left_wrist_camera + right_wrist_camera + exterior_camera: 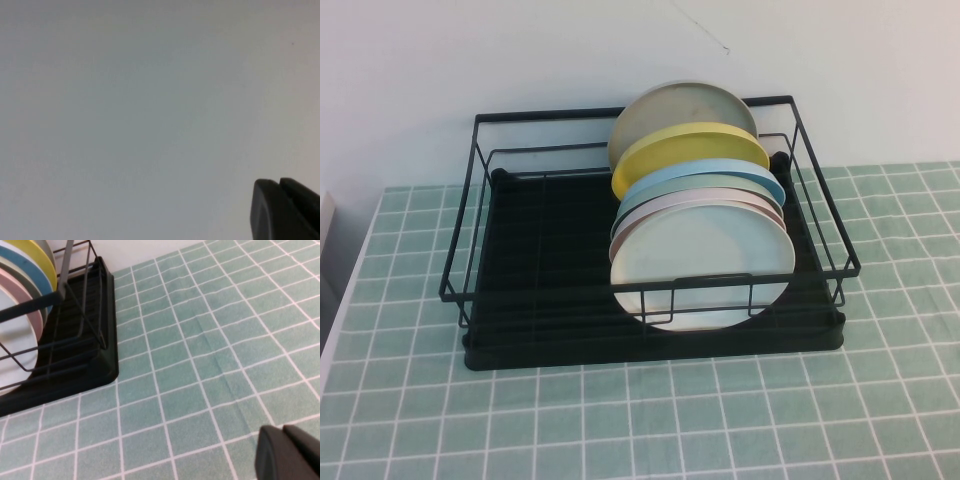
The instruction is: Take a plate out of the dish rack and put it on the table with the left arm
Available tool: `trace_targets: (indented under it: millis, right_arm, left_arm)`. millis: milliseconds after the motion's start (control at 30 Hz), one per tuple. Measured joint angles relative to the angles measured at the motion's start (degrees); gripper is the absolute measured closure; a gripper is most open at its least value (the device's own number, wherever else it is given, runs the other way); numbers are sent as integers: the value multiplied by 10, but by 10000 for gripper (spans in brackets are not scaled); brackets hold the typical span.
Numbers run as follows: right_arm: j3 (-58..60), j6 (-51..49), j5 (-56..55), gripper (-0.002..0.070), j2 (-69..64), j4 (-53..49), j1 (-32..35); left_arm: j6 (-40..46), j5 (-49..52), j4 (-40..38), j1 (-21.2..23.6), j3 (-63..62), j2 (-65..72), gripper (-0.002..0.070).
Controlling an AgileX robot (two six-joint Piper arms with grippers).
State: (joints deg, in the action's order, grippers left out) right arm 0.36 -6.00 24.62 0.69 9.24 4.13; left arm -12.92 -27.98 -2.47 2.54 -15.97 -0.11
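A bench (410, 420) tiled in small pale green squares with white grout is carrying a large rectangular black wire dish rack (520, 290) on a black base tray. The task appears not yet begun: every plate is standing on edge in the rack's right half, and no plate is lying on the tiles. Six plates are showing in the overhead view, from back to front: one grey-beige, one yellow, one light blue, one pale green, one pale pink, and foremost the round, very pale mint-white plate (700, 262) with its raised rim, leaning just behind the rack's front wires. Lifting it clear and setting it down on the bench is all still to do. Neither arm is appearing from above. The left gripper (280, 212) is showing only as a dark tip against a blank pale wall, its fingers pressed together and holding nothing. The right gripper (285, 452) is hanging above bare tiles just beside the rack's corner, its fingers likewise together and empty.
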Motion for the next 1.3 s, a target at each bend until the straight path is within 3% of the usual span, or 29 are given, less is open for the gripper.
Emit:
trace_targets:
  millis: [333, 467, 633, 767, 867, 967, 1067, 1300]
  right_arm:
    - [0, 0, 0, 678, 0, 0, 0]
    - [0, 0, 0, 678, 0, 0, 0]
    - [0, 0, 0, 678, 0, 0, 0]
    - [0, 0, 0, 678, 0, 0, 0]
    - [0, 0, 0, 678, 0, 0, 0]
    - [0, 0, 0, 678, 0, 0, 0]
    - [0, 0, 0, 678, 0, 0, 0]
    - [0, 0, 0, 678, 0, 0, 0]
  left_arm:
    - [10, 434, 11, 0, -301, 237, 678]
    - [114, 565, -66, 0, -369, 350, 678]
    - [465, 712, -293, 0, -437, 504, 678]
    - [743, 791, -541, 0, -453, 592, 678]
    - [847, 816, -713, -1, -457, 638, 678]
    - [896, 806, -809, -14, -463, 682, 678]
    - [918, 783, -808, -39, -475, 724, 678]
    - [908, 796, -666, -127, -535, 830, 678]
